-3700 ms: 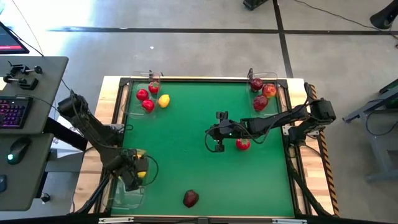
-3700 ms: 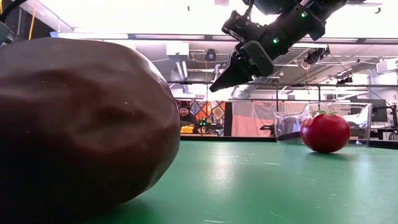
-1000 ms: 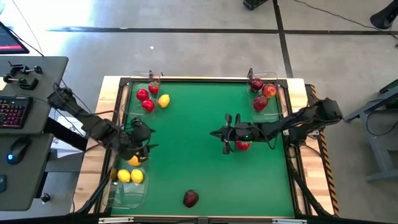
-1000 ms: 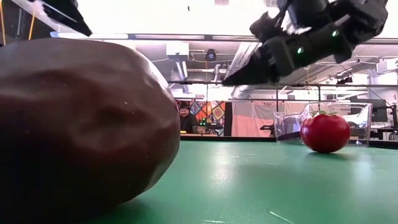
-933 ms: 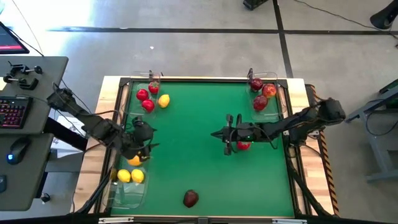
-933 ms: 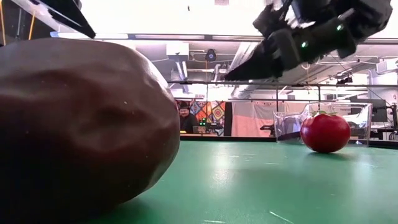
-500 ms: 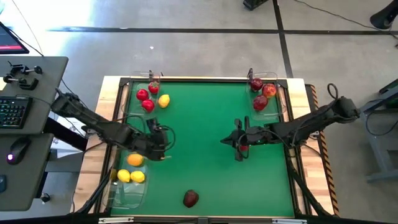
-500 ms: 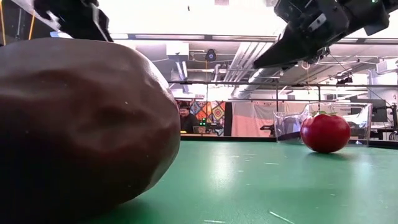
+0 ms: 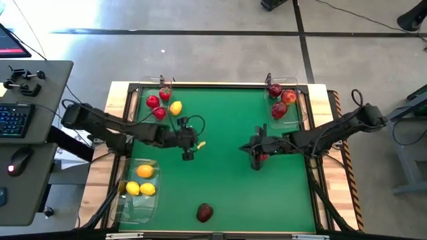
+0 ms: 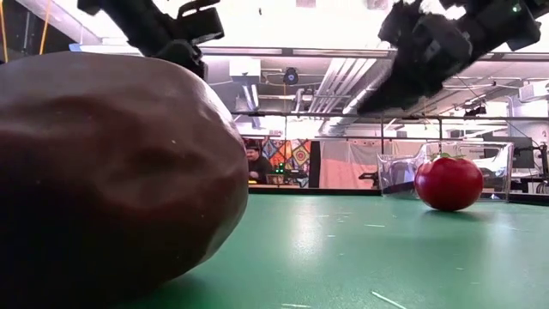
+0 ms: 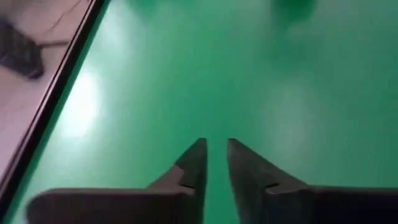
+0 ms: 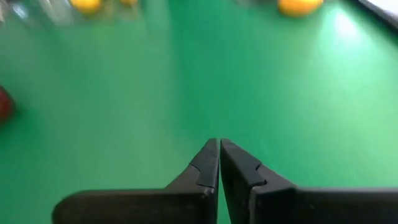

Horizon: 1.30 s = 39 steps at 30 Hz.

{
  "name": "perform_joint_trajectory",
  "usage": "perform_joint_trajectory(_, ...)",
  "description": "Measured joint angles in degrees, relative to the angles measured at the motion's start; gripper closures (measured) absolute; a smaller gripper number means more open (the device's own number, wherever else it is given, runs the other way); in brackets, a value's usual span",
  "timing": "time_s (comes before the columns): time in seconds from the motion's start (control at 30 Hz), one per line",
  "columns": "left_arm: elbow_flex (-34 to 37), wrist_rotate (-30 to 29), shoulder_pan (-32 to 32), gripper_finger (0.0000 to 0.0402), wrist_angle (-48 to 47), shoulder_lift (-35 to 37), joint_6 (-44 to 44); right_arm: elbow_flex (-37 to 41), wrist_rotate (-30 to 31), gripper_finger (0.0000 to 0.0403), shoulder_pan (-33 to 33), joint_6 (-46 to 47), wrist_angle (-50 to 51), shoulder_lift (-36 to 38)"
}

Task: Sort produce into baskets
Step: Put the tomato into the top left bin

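Here, on the green table [image 9: 220,187], the dark brown avocado [image 9: 205,213] near the six o'clock edge is a longish oval, so its long axis can be read; it shows no stem. A small red fruit [image 9: 264,157] lies right of centre, partly hidden under the right arm. The clear tray at eleven o'clock [image 9: 140,117] holds three small red fruits, and a lemon [image 9: 175,108] sits at its inner edge; whether that lemon is inside the rim I cannot tell. The tray at one o'clock [image 9: 298,87] holds three apples, dark red and red-yellow, in a cluster. The tray at seven o'clock [image 9: 127,208] holds three lemons, one more orange than the others. The left gripper [image 9: 189,152] hangs over bare mat at about nine o'clock from centre, its fingers [image 11: 194,165] nearly together with a narrow gap and nothing between them. The right gripper [image 9: 255,162] sits at about three o'clock from centre, just beside the small red fruit, fingers [image 12: 207,163] pressed together and empty. No writing is legible on anything.
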<state>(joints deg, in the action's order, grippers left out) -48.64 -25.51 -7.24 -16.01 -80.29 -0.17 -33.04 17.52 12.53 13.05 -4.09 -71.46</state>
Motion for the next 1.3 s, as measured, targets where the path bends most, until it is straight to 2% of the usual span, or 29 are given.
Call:
perform_joint_trajectory(0.17,5.7,6.3,3.7,0.0398,15.9,0.0,4.9,0.0,-0.1,0.0376,0.0,6.7,9.6,1.0)
perform_joint_trajectory(0.27,9.3,9.8,5.6,0.0396,25.6,0.0,6.5,-0.6,-1.7,0.0355,0.4,10.7,12.8,1.5)
perform_joint_trajectory(0.4,12.7,12.8,6.7,0.0396,35.5,0.0,7.8,-5.8,-2.5,0.0315,1.7,12.4,21.1,1.5)
perform_joint_trajectory(0.5,14.1,13.3,6.6,0.0399,38.9,0.0,7.9,-10.5,-1.5,0.0279,2.8,12.9,29.6,1.5)
perform_joint_trajectory(0.67,15.4,13.4,5.1,0.0401,40.0,0.0,6.7,-15.7,-1.1,0.0225,4.1,19.0,45.7,1.3)
perform_joint_trajectory(0.77,15.8,13.5,4.2,0.0401,40.1,0.0,7.3,-15.9,-1.8,0.0209,4.1,21.4,49.4,1.3)
perform_joint_trajectory(0.97,15.9,13.4,3.7,0.0401,40.5,0.0,7.9,-13.3,-1.5,0.0223,5.5,18.1,49.3,0.1)
perform_joint_trajectory(1.1,15.9,13.4,3.8,0.0401,41.4,0.0,7.9,-13.0,-0.9,0.0252,7.0,14.4,49.3,-1.9)
perform_joint_trajectory(1.3,15.9,13.4,3.9,0.0401,42.6,0.0,8.4,-13.0,-1.0,0.0307,7.6,13.5,49.2,-3.7)
